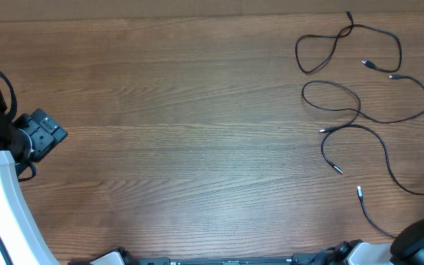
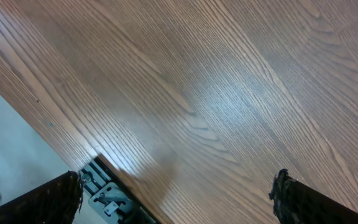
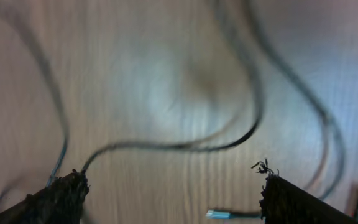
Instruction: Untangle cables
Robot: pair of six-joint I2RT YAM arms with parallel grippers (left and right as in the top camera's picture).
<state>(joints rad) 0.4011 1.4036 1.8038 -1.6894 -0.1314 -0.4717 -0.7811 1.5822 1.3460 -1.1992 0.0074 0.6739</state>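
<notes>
Left gripper [image 2: 178, 190] spread wide, empty, above table [image 1: 197, 110] at far left; cables [image 1: 359, 110] lie in loose loops at right side of table; right gripper [image 3: 169, 186] spread wide, empty, just above blurred cable strands

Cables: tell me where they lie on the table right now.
In the overhead view the cables lie in loose loops on the far right side of the table; the open right gripper hangs above them.
</notes>
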